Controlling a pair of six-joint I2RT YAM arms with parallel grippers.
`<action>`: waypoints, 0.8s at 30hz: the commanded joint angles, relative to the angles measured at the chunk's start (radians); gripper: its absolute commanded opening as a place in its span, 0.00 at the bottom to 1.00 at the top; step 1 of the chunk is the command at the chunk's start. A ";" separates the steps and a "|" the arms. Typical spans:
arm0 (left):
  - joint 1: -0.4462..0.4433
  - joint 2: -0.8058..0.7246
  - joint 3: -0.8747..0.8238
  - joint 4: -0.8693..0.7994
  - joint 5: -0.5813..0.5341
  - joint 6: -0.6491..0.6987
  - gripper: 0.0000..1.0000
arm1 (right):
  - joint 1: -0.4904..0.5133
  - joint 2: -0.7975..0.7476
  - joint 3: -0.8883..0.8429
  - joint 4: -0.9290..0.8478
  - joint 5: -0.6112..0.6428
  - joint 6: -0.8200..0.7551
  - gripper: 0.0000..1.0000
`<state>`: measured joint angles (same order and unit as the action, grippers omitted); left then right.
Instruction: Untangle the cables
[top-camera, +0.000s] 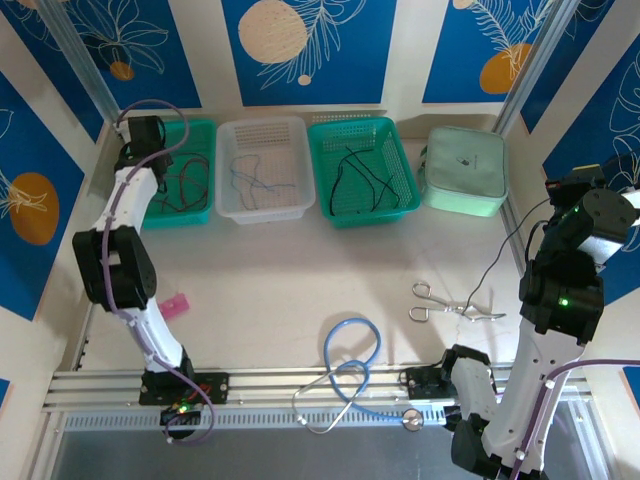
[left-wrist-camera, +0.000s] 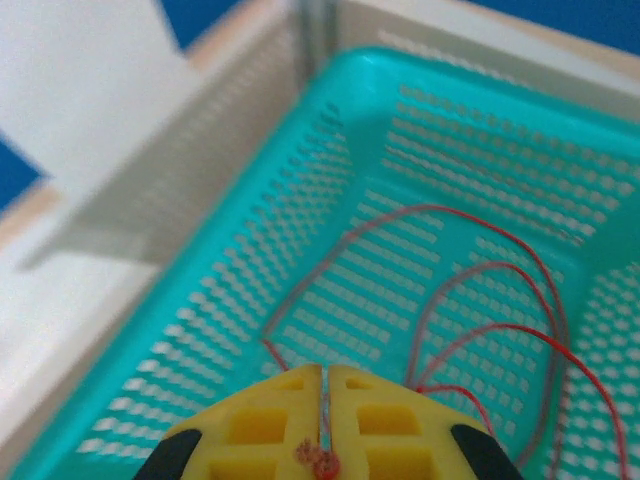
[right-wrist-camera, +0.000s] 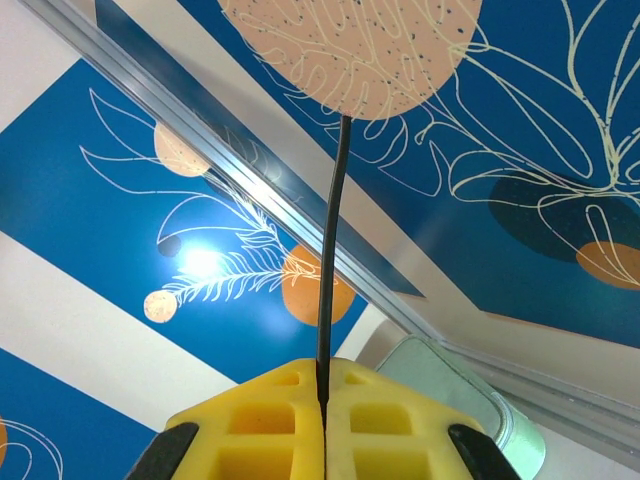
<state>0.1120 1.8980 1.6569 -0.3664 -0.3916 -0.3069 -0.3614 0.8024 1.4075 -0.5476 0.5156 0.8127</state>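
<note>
My left gripper (left-wrist-camera: 327, 372) hangs over the left teal basket (left-wrist-camera: 230, 300) with its yellow jaws shut on a thin red cable (left-wrist-camera: 470, 335). That cable loops across the basket floor, and its frayed end sticks out behind the jaws. From above, the left gripper (top-camera: 148, 140) is at that basket's (top-camera: 200, 215) back-left corner. My right gripper (right-wrist-camera: 323, 378) is raised and shut on a thin black cable (right-wrist-camera: 333, 250). In the top view the black cable (top-camera: 508, 252) trails from the right gripper (top-camera: 563, 186) down to the table. A purple-grey cable (top-camera: 258, 182) lies in the white basket (top-camera: 262, 212). Another black cable (top-camera: 362, 175) lies in the right teal basket (top-camera: 400, 210).
A mint zip pouch (top-camera: 463, 170) sits at the back right. Metal scissors (top-camera: 455, 305) lie right of centre. A light-blue tube loop (top-camera: 350, 350) lies near the front rail (top-camera: 260, 385). A small pink item (top-camera: 175, 305) is beside the left arm.
</note>
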 joint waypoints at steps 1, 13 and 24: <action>0.009 0.096 0.135 -0.218 0.264 0.025 0.00 | -0.004 0.002 0.001 0.012 -0.008 -0.001 0.00; 0.040 0.397 0.445 -0.526 0.586 -0.149 0.00 | -0.005 -0.013 0.016 -0.006 -0.044 0.052 0.00; 0.078 0.454 0.432 -0.492 0.710 -0.214 0.26 | -0.003 -0.013 0.031 -0.031 -0.111 0.108 0.00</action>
<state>0.1837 2.3486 2.0758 -0.8528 0.2604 -0.4950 -0.3614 0.7940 1.4075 -0.5743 0.4282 0.9005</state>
